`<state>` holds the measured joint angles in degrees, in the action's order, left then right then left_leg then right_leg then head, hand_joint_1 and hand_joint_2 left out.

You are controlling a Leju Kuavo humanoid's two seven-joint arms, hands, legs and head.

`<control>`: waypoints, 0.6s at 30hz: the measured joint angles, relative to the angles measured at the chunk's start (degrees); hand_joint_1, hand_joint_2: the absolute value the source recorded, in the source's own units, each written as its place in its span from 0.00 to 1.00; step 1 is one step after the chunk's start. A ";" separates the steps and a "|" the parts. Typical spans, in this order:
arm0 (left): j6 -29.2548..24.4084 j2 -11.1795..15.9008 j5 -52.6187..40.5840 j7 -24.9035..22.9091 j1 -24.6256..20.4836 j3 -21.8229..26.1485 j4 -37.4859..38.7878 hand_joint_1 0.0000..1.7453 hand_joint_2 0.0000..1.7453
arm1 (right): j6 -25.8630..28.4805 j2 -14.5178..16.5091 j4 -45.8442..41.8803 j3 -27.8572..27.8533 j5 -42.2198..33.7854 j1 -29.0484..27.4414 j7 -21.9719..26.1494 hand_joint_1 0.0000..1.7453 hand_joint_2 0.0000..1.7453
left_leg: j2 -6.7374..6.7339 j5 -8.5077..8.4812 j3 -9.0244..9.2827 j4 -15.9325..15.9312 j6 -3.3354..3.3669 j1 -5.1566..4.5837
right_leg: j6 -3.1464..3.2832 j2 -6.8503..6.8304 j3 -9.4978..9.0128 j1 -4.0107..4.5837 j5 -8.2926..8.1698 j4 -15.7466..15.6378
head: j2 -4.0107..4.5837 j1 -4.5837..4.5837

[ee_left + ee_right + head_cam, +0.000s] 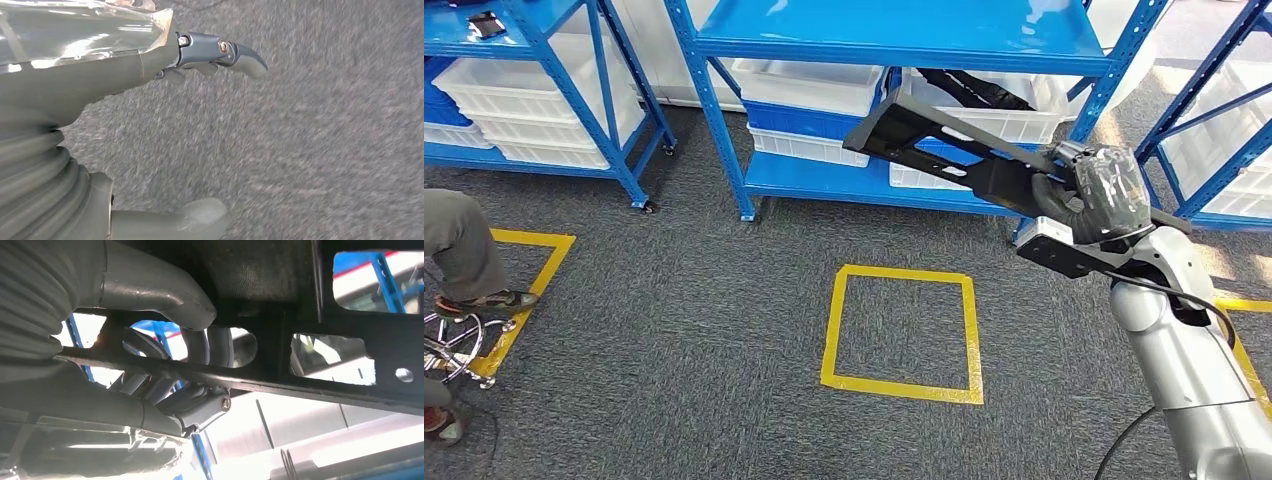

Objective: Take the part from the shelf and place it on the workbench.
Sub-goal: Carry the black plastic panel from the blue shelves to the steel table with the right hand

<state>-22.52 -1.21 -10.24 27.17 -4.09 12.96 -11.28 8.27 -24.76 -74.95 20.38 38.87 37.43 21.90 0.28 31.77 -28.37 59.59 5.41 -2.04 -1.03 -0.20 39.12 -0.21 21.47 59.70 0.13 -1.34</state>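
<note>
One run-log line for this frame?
right hand: grips long black plastic part | part: off blue shelf, above carpet | left hand: empty

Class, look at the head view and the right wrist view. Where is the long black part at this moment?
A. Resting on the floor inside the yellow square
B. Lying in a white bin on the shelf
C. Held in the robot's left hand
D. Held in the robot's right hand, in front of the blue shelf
D: the right hand grips the black part, which is raised before the blue shelf; the wrist view shows fingers wrapped through it.
</note>
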 joint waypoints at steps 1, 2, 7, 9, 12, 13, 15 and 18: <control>0.00 0.01 -0.03 -0.05 -0.06 0.01 0.01 0.00 1.00 | -0.17 -0.14 0.18 -0.23 -0.21 0.35 0.29 1.00 1.00 | -0.05 -0.77 -0.07 -1.06 0.01 -0.20 | -0.37 -0.11 0.01 -0.19 -0.85 -0.60 | 0.00 -0.07; -0.02 -0.02 -0.03 -0.13 -0.05 0.02 0.01 0.00 1.00 | -0.27 -0.30 0.45 -0.39 -0.46 0.62 0.64 1.00 1.00 | -0.14 -2.00 -0.37 -1.84 0.10 -0.23 | -0.61 -0.13 0.13 -0.28 -1.25 -1.01 | 0.00 -0.20; -0.31 -0.57 -0.03 -0.38 -0.06 0.21 0.02 0.00 1.00 | -0.33 -1.18 2.49 -1.31 -1.30 2.27 1.98 1.00 1.00 | -0.71 -7.69 -4.50 -3.83 0.08 0.57 | 0.01 0.09 3.18 -0.65 8.98 9.77 | 0.00 -0.04; -0.34 -0.89 -0.13 -0.38 -0.07 0.28 0.02 0.00 1.00 | -0.27 -1.26 3.14 -1.54 -1.34 2.51 2.06 1.00 1.00 | -0.90 -9.57 -7.00 -3.68 -0.51 0.99 | -1.77 0.08 2.75 -1.26 8.63 15.18 | 0.00 -0.05; -0.30 -1.06 -0.58 -0.55 -0.09 0.34 0.00 0.00 1.00 | -0.11 -1.48 3.54 -1.78 -1.41 2.53 2.07 1.00 1.00 | -1.11 -11.98 -10.99 -2.54 -1.92 1.75 | -4.68 0.05 -4.13 -2.17 5.68 10.44 | 0.00 0.03; -0.28 -1.02 -0.74 -0.64 -0.13 0.36 -0.02 0.00 1.00 | -0.03 -1.57 3.55 -1.90 -1.46 2.53 2.06 1.00 1.00 | -1.12 -12.56 -12.07 -1.84 -2.43 1.82 | -4.54 0.11 -7.51 -2.13 7.13 5.85 | 0.00 0.04; -0.27 -0.91 -0.93 -0.75 -0.21 0.39 -0.05 0.00 1.00 | 0.11 -1.71 3.54 -2.14 -1.59 2.44 2.03 1.00 1.00 | -1.05 -13.75 -13.32 -1.02 -3.12 1.72 | -3.23 0.19 -11.42 -1.73 10.47 -0.41 | 0.00 0.06; -0.24 -0.89 -1.04 -0.84 -0.04 0.39 -0.04 0.00 1.00 | 0.26 -1.80 3.58 -2.40 -1.72 2.12 1.99 1.00 1.00 | -0.88 -13.73 -14.03 -0.60 -3.80 2.14 | -1.09 -0.03 -10.46 -1.93 10.04 -0.77 | 0.00 -0.03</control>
<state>-22.76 -2.10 -11.28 26.33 -4.13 13.35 -11.32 8.53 -26.56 -71.36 17.98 37.15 39.55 23.90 -0.60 18.04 -42.40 58.99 1.61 0.10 -2.12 -0.23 28.66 -2.15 31.51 58.93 0.13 -1.37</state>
